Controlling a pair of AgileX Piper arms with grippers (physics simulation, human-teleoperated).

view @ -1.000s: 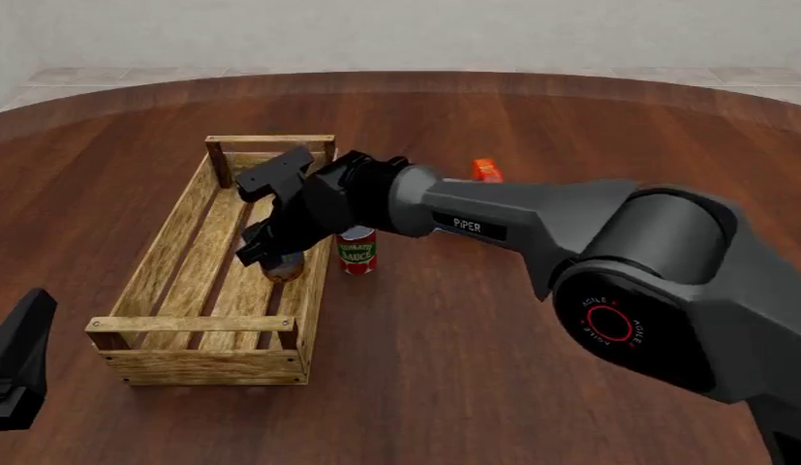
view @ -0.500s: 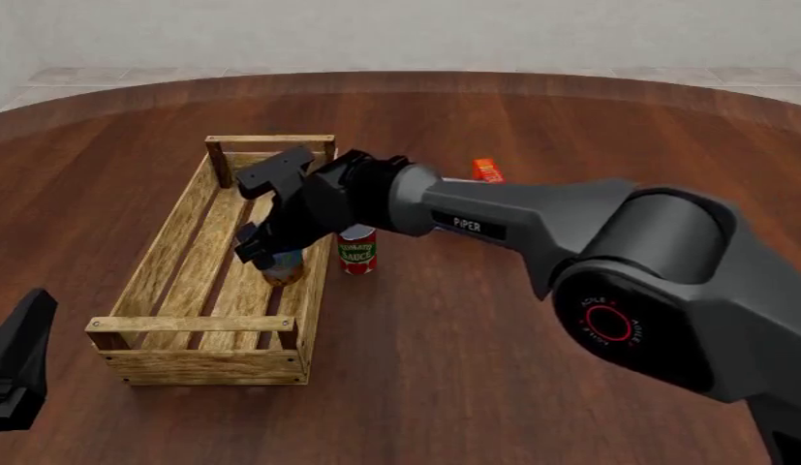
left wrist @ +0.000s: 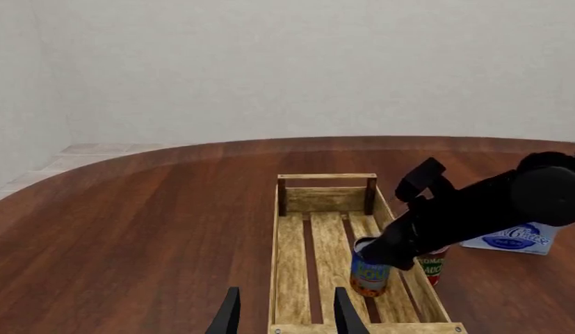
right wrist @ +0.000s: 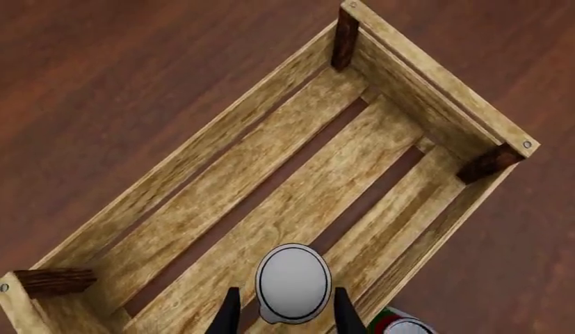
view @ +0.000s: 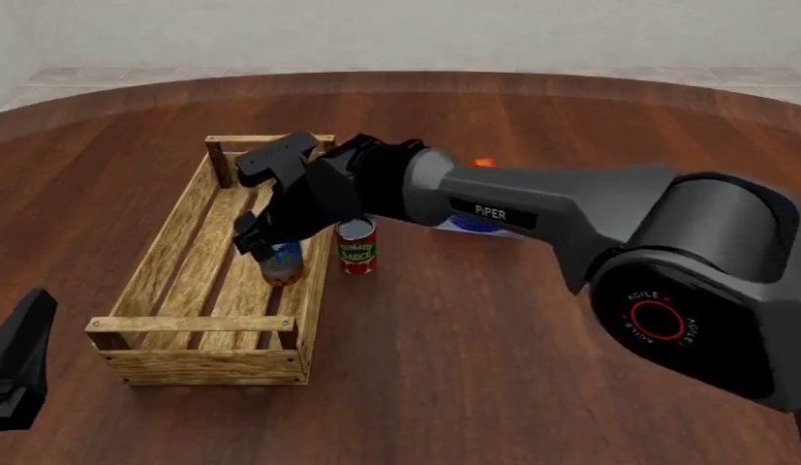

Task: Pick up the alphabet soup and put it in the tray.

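A dark wooden table (view: 477, 387) fills the front view, with a long light-wood slatted tray (view: 155, 271) lying lengthwise at about nine o'clock from the table's middle. The right arm reaches in from four o'clock across the table, and its right gripper (view: 273, 242) hangs over the tray's right-hand side. The alphabet soup (view: 283, 262), a small can with a blue label and an orange-yellow band, stands upright inside the tray on the slats just inside the right side wall, roughly halfway along its length. In the right wrist view the can's silvery-white lid (right wrist: 293, 282) sits between the two dark fingertips (right wrist: 229, 314), with a thin gap visible on each side, so the jaws are parted around the can rather than pressing it. In the left wrist view the can's blue label (left wrist: 370, 271) shows below the black gripper body. Just outside the tray's right wall, at three o'clock from the soup, stands a red-and-green can (view: 356, 247), close to the wall. Farther off at two o'clock a flat white-and-blue box (left wrist: 512, 238) lies on the table, mostly hidden behind the arm in the front view. The left gripper (left wrist: 282, 314) is parked at the table's near left edge, at seven o'clock, its fingers apart and holding nothing.
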